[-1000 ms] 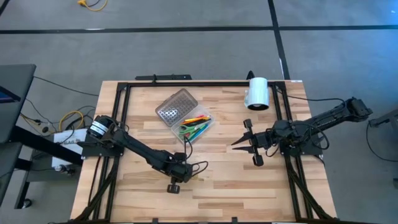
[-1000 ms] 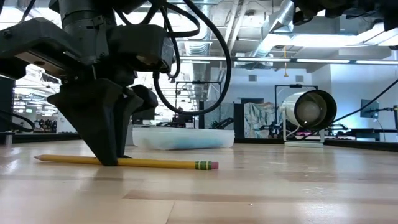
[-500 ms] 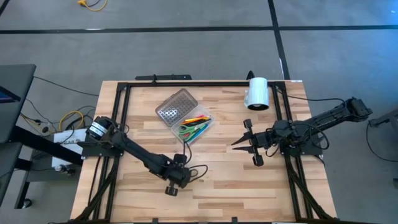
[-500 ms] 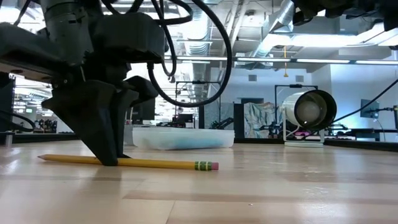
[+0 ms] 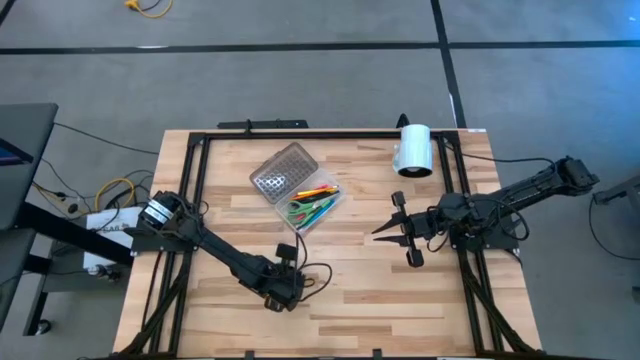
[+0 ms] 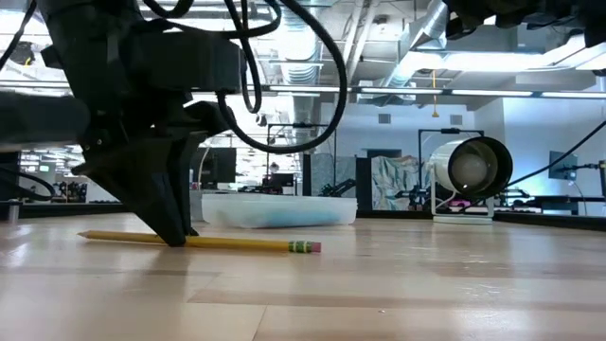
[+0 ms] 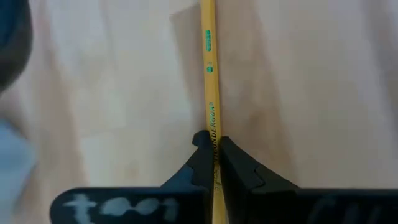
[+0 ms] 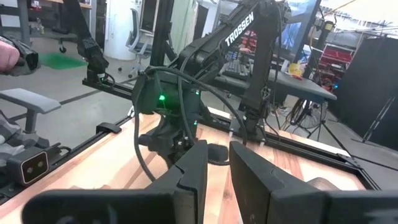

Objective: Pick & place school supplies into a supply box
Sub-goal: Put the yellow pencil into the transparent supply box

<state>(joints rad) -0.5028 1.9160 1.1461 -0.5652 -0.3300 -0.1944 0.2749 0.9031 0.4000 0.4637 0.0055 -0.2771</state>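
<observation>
The left gripper point(image 7: 213, 163) had just closed its fingers on the yellow pencil point(image 6: 201, 242), which a second earlier lay between open fingers, so the grasp was made. The pencil lay flat on the table point(image 5: 380, 290) (not yet lifted), well apart from the supply box point(image 5: 300, 187). The right gripper point(image 5: 392, 230) hovered slightly open, holding nothing

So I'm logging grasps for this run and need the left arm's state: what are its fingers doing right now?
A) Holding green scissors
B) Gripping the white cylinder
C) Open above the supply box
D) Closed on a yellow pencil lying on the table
D: in the left wrist view the left gripper has its fingers pinched on the yellow pencil, which the low view shows lying on the table.
</observation>
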